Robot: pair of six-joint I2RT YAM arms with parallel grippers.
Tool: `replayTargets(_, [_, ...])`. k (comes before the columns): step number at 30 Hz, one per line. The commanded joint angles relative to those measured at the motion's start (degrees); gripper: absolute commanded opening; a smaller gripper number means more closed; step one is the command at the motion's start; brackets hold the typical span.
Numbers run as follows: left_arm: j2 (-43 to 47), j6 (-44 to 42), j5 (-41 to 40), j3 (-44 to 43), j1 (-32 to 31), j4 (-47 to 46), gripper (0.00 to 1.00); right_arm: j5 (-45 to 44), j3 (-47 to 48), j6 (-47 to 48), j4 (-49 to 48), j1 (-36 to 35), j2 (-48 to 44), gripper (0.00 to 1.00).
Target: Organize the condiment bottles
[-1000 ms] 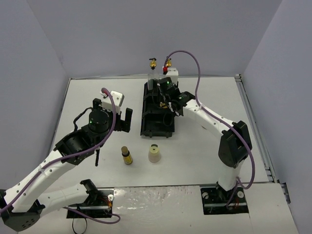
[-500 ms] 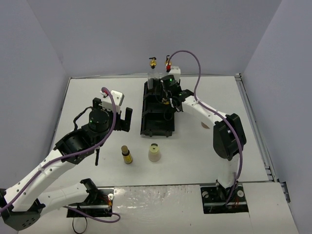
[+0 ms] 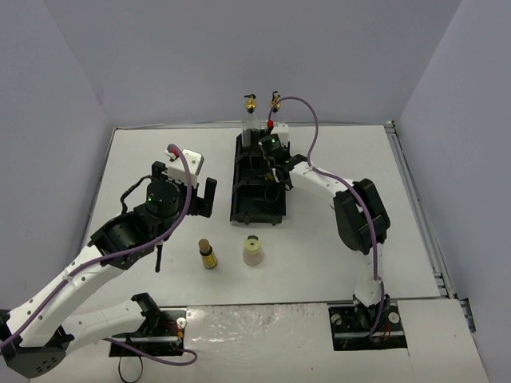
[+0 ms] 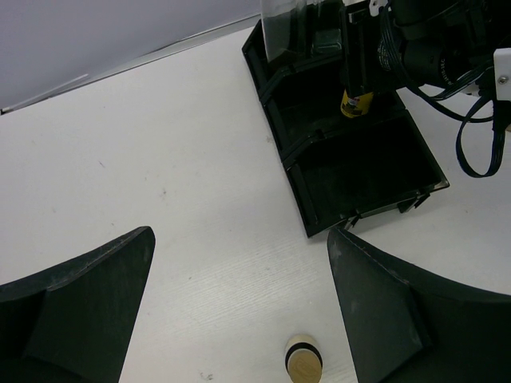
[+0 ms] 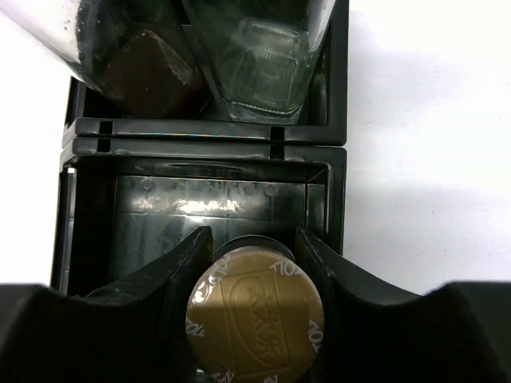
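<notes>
My right gripper (image 5: 254, 241) is shut on a short amber bottle with a gold cap (image 5: 255, 319). It holds the bottle upright in the middle compartment of the black tray (image 5: 339, 199). From above, this gripper (image 3: 271, 158) sits over the tray (image 3: 239, 209). Two tall clear bottles with gold pourers (image 3: 251, 105) (image 3: 275, 100) stand in the tray's far compartment. A second amber bottle (image 3: 207, 254) and a cream bottle (image 3: 253, 250) stand on the table in front of the tray. My left gripper (image 3: 188, 188) (image 4: 239, 235) hangs open and holds nothing, above the table left of the tray, with the amber bottle (image 4: 304, 364) below it.
The tray's near compartment (image 4: 367, 171) holds nothing. Grey walls close in the white table on the left, back and right. The right arm's purple cable (image 3: 307, 132) loops over the tray's far end.
The right arm's elbow has swung in toward the tray and its gripper has moved down, bottle still gripped. The left arm has not moved.
</notes>
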State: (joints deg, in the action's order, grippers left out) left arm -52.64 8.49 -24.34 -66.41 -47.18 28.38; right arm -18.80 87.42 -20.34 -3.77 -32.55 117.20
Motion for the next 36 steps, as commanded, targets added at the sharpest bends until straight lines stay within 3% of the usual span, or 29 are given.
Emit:
replayTargets(1, [0.4, -0.8, -1.1, -3.5, 0.2, -1.2, 0.86, -3.5, 0.4, 1.6, -6.9, 0.5, -1.3, 0.0])
replayTargets(8, [0.4, -0.8, -1.1, -3.9, 0.2, -1.0, 0.86, -4.1, -0.3, 2.2, -7.0, 0.6, -0.4, 0.02])
replayTargets(13, [0.4, -0.8, -1.1, -4.1, 0.2, -0.7, 0.86, -4.2, -0.7, 2.2, -6.9, 0.6, -0.8, 0.4])
replayTargets(19, [0.4, -0.7, -1.2, -4.1, 0.2, -0.6, 0.86, -4.7, -0.6, 2.6, -6.0, 0.5, -1.8, 0.66])
replayTargets(23, [0.4, -0.6, -1.2, -4.3, 0.2, -0.5, 0.86, -4.8, -0.6, 2.8, -5.3, 0.5, -2.9, 0.72])
replayTargets(36, [1.0, -0.7, -1.7, -4.7, 0.2, 0.5, 0.86, -7.1, -1.1, 2.5, -1.0, -1.0, -11.0, 0.74])
